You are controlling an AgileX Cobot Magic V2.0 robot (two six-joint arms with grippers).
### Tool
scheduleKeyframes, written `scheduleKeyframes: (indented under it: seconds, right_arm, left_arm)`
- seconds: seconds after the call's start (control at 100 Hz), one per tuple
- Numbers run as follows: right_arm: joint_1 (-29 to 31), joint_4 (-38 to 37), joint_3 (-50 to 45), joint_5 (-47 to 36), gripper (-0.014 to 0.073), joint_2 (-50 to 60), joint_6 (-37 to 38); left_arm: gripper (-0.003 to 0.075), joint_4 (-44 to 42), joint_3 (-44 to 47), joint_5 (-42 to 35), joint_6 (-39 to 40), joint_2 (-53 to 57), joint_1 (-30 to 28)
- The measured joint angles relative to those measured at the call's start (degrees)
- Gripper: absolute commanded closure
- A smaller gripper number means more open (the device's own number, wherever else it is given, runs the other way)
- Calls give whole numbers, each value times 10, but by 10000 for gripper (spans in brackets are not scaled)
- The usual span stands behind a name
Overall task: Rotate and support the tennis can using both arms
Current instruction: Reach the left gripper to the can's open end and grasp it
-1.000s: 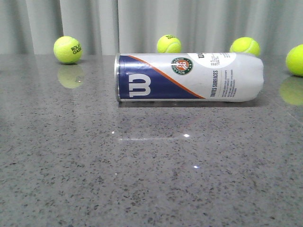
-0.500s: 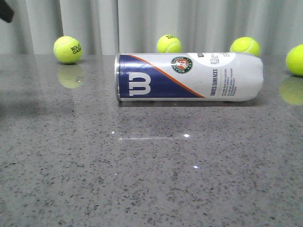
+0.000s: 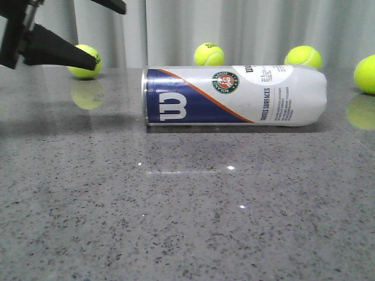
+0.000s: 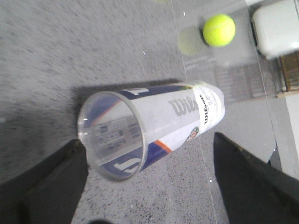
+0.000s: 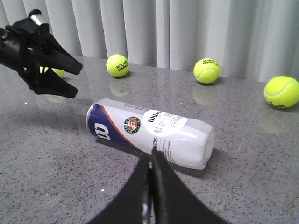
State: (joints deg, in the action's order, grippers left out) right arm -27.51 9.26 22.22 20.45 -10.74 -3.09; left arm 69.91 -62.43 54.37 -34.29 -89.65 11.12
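Observation:
The tennis can (image 3: 234, 95) lies on its side on the grey table, its rimmed end (image 3: 145, 95) to the left and its white end to the right. My left gripper (image 3: 110, 34) hangs open in the air up and left of the rimmed end, not touching it. In the left wrist view the can (image 4: 168, 114) points its open end between the spread fingers (image 4: 46, 186) of the left gripper (image 4: 147, 140). My right gripper (image 5: 153, 153) is shut and empty, with its tips well away from the can. The right wrist view also shows the left gripper (image 5: 79, 81).
Several yellow-green tennis balls sit along the back of the table: one (image 3: 85, 61) behind my left finger, one (image 3: 209, 54) behind the can, and two (image 3: 303, 57) (image 3: 366, 74) at the right. A white box (image 4: 278, 28) stands past the table edge.
My left gripper has come into the front view from the upper left and moved toward the can's rimmed end. The can has not moved.

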Motion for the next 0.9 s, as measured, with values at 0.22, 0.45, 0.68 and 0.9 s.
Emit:
scheduleKeyframes:
  seconds: [0.22,0.45,0.68,0.9]
  right_arm:
    - [0,-1,0,0,654,0,0]
    - [0,-1,0,0,654,0,0]
    - [0,-1,0,0,654,0,0]
    - [0,-1,0,0,654,0,0]
  left_arm:
    - [187,50,-20,-2,-4,-75,56]
    - [248,143,-37,9,-50,-122,95]
    - [465,180,-38,49,-75,-127,99]
    - [619,187,-38,63,-76,-128,99]
